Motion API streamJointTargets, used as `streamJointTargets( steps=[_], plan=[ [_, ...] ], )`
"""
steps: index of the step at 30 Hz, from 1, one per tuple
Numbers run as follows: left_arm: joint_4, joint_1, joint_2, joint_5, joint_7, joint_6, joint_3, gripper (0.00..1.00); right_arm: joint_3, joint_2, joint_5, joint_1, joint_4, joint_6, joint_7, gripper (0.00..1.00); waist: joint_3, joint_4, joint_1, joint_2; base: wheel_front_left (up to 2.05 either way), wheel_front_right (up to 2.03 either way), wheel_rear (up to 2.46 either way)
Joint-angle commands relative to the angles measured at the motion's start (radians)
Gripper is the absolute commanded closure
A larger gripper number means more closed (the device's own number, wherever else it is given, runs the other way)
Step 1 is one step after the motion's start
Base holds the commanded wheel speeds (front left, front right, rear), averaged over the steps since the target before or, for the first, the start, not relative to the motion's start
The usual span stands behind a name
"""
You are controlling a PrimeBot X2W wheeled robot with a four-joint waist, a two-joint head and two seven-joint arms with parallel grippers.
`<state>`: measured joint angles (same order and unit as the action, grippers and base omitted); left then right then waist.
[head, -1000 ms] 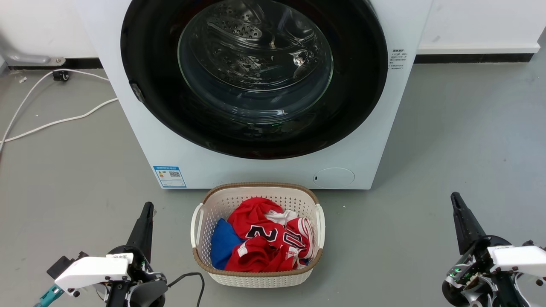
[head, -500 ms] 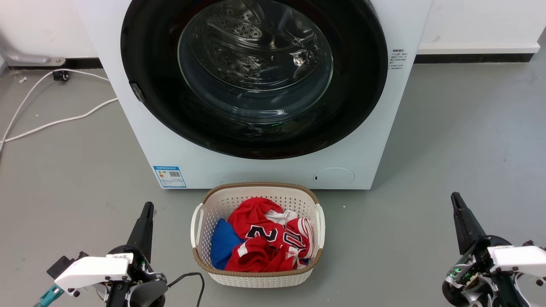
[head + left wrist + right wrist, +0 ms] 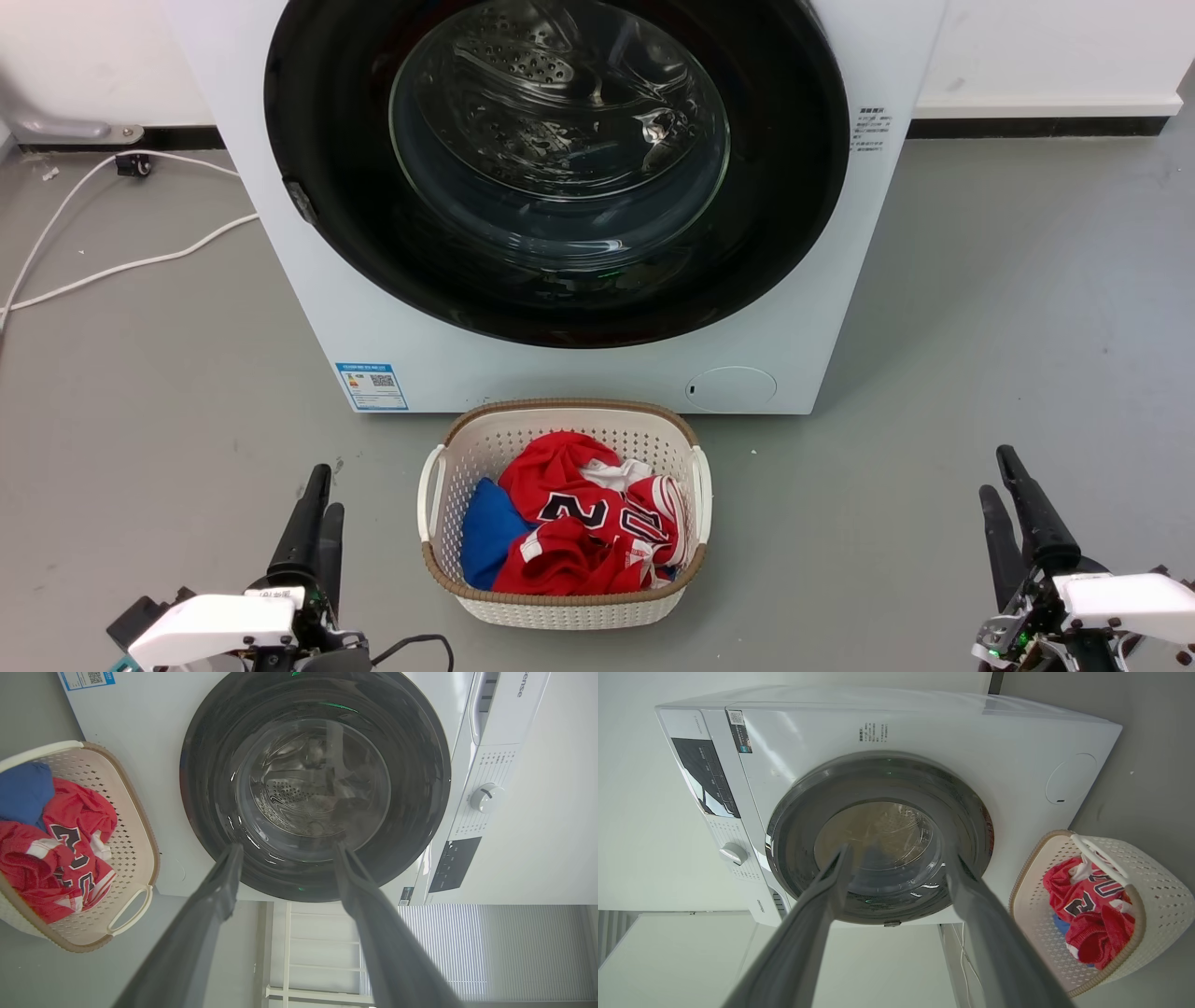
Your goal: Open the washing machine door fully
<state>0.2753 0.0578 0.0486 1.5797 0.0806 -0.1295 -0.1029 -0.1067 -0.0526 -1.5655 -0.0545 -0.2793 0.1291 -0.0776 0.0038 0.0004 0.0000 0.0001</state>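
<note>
Washing machine door (image 3: 560, 168): round, glossy black, with a clear glass bowl at centre. It sits shut against the front of the washing machine (image 3: 308, 317) at far centre, and the steel drum shows through the glass. A small grey fitting (image 3: 299, 201) sits on the door's left rim; whether it is hinge or catch cannot be told.

Left tool (image 3: 326, 490): near left, raised well above the floor, fingers spread wide, holding nothing, well apart from the door.

Right tool (image 3: 996, 474): near right, fingers likewise wide, empty, well apart from the door.

Laundry basket (image 3: 560, 611): white, holding red and blue garments, on the floor just in front of the machine, between the tools.

Step in hand, as judged: approach, door untouched.

Handling note:
- Establish the free rim first.
- Hook one finger behind it.
- Pull along the door's arc rather than straight out.
- Route the arm clear of the basket, which likely lies near the swing path.
</note>
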Motion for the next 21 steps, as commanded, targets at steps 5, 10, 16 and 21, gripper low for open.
streamJointTargets(
  steps=[5,10,16,21],
  plan=[
    [-0.066,0.009,0.002,-0.124,-0.034,0.020,0.005,0.00,-0.008,-0.002,0.136,0.002,0.066,0.001,0.034,0.00,0.001,0.001,0.0000,-0.0001,0.00,0.00,0.00],
    [-0.109,0.003,0.002,-0.239,-0.056,0.052,0.025,0.00,-0.002,-0.002,0.256,0.010,0.113,0.002,0.056,0.00,0.003,0.001,0.0000,-0.0001,0.00,0.00,0.00],
    [-0.144,-0.006,0.002,-0.394,-0.082,0.090,0.051,0.00,0.011,-0.002,0.413,0.022,0.170,0.002,0.081,0.00,0.004,0.002,0.0000,-0.0001,0.00,0.00,0.00],
    [-0.159,-0.012,0.002,-0.492,-0.098,0.111,0.066,0.00,0.024,-0.001,0.527,0.029,0.205,0.002,0.097,0.00,0.004,0.003,0.0000,-0.0001,0.00,0.00,0.00]
  ],
)
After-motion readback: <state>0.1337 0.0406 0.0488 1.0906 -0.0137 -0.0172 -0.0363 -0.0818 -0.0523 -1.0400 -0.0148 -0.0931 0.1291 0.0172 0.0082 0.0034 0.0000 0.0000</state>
